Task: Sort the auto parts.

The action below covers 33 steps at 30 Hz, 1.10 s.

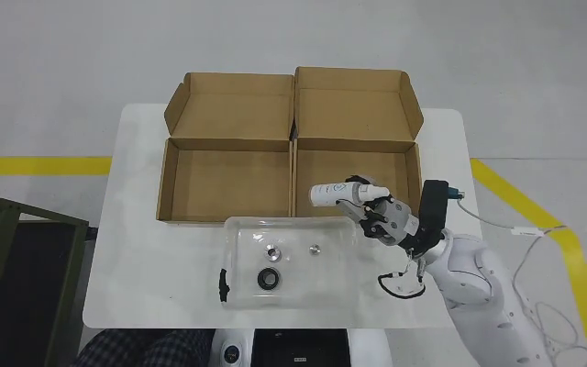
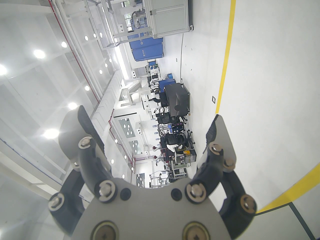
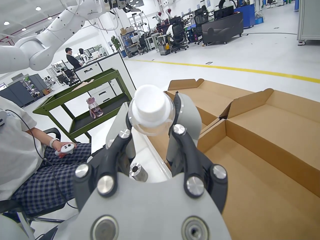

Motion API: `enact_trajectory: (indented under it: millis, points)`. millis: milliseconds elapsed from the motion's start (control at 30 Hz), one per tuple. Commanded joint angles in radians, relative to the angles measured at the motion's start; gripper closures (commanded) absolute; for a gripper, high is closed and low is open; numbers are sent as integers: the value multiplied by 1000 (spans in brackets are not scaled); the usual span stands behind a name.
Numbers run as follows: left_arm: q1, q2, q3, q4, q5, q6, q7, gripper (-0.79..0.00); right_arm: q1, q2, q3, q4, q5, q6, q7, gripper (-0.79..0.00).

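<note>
White-capped bottle [image 1: 332,194], brown boxes [image 1: 229,183], clear tray [image 1: 339,275]

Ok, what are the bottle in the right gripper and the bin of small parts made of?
Bottle: likely plastic, matte white with a glossy see-through shell at one end. Bin: probably clear smooth plastic; the white table shows through it.

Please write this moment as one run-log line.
right hand: holds white bottle | position: above right box | left hand: open, empty

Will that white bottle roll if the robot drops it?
It would probably roll: the bottle is round and held sideways by the right gripper. The walls of the cardboard box below would likely stop it. It looks smooth, maybe slippery.
</note>
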Motion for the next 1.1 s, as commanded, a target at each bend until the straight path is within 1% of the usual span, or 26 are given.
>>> enact_trajectory:
  millis: [0,133,233,400,633,767,867,1067]
  points:
    - [0,0,0,0,0,0,0,-785,0,0,0,0,0,0,0,0]
    - [0,0,0,0,0,0,0,-785,0,0,0,0,0,0,0,0]
    - [0,0,0,0,0,0,0,-785,12,-2,-14,4,-22,43,32,0]
    - [0,0,0,0,0,0,0,-785,75,-9,-60,39,-85,118,90,0]
    - [0,0,0,0,0,0,0,-785,171,-24,-126,115,-171,205,121,0]
    - [0,0,0,0,0,0,0,-785,222,-34,-171,162,-266,281,141,0]
    - [0,0,0,0,0,0,0,-785,262,-45,-208,200,-295,341,158,0]
    - [0,0,0,0,0,0,0,-785,344,-66,-268,282,-318,405,186,0]
